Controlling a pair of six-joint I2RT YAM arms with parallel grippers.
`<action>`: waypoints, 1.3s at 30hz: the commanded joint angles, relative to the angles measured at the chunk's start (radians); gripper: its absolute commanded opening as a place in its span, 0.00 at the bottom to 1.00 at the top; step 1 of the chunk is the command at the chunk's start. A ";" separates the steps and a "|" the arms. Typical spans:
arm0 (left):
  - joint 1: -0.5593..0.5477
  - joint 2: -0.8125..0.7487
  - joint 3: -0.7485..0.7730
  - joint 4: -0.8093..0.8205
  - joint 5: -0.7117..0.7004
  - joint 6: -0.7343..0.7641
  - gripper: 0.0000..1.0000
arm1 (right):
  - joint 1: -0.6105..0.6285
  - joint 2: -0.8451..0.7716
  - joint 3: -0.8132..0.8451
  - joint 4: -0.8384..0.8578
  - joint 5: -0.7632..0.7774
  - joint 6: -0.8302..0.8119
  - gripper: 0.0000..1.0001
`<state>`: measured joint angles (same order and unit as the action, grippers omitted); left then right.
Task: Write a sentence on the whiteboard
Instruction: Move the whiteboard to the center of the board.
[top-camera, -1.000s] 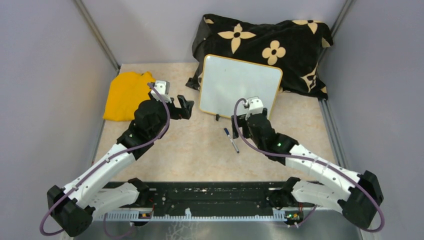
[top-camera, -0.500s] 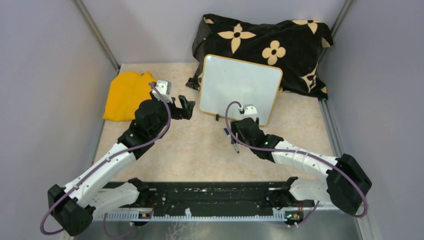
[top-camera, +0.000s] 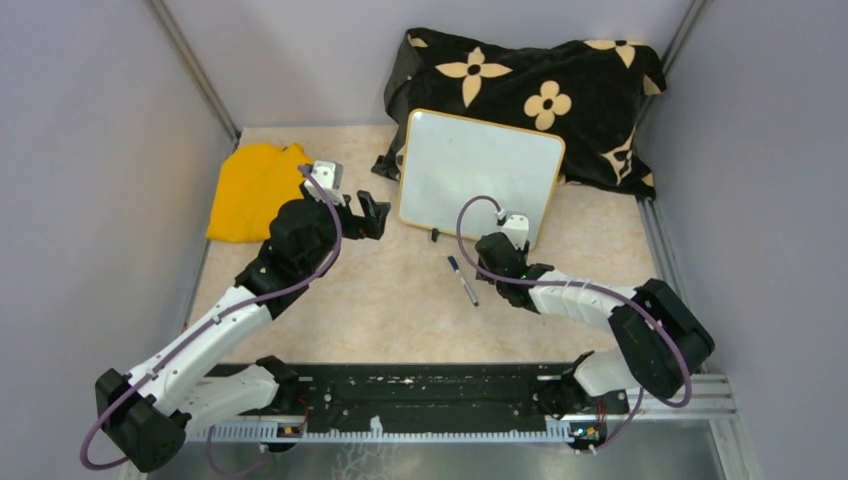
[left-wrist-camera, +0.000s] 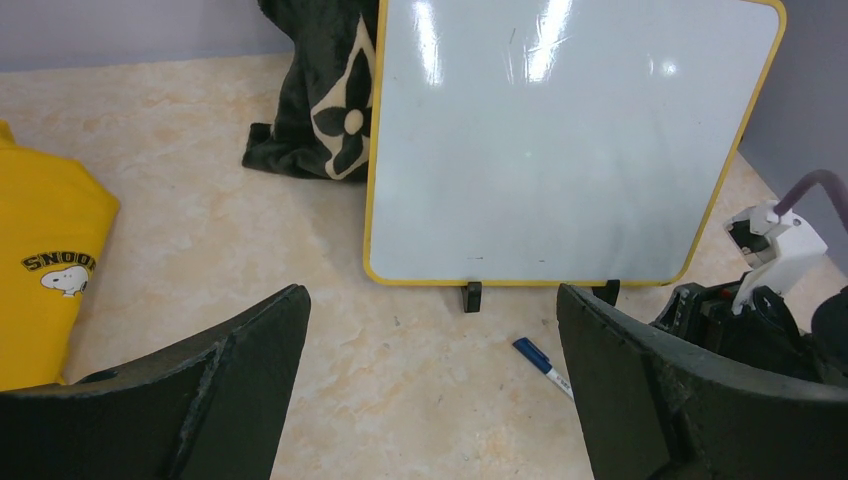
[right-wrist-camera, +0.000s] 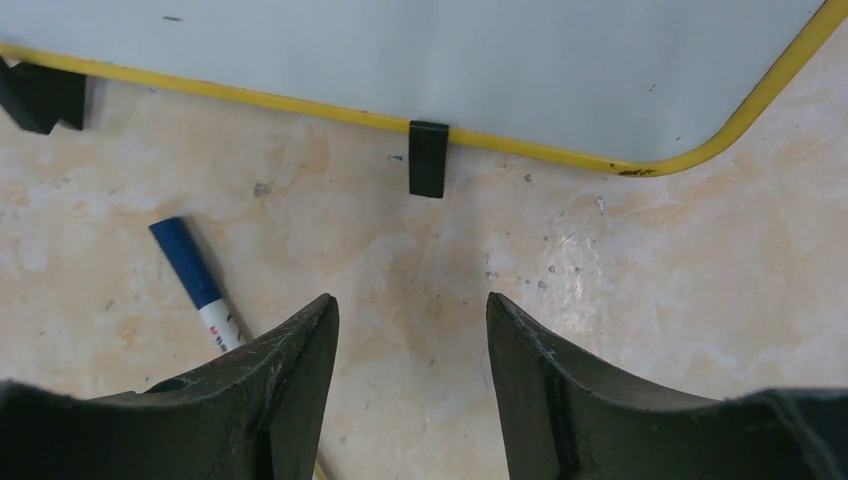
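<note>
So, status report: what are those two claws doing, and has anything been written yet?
Left gripper open, empty, hovering. Right gripper open, empty, low beside the loose blue-capped white marker. Yellow-rimmed white rectangular whiteboard blank. Nothing in the way.

top external: high above the near edge, facing down and forward over the whole table (top-camera: 400, 300) | left wrist: low, mid-distance, facing the whiteboard (left-wrist-camera: 560, 150) front | right wrist: very close, aimed at its lower rim | shared by all: lower rim, black foot (right-wrist-camera: 428, 158), blue-capped marker (right-wrist-camera: 195, 270)
</note>
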<state>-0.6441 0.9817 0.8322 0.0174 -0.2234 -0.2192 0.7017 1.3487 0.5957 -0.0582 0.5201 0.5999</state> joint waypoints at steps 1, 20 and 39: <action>0.000 -0.010 0.015 0.007 0.012 0.003 0.99 | -0.048 0.054 0.034 0.104 0.013 0.010 0.55; 0.001 0.000 0.019 0.003 0.019 -0.005 0.99 | -0.106 0.224 0.101 0.198 0.035 -0.043 0.42; 0.001 0.014 0.019 0.000 0.026 -0.006 0.99 | -0.133 0.275 0.132 0.216 0.017 -0.088 0.16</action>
<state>-0.6441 0.9936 0.8322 0.0143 -0.2150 -0.2199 0.5816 1.6142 0.6899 0.1276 0.5213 0.5297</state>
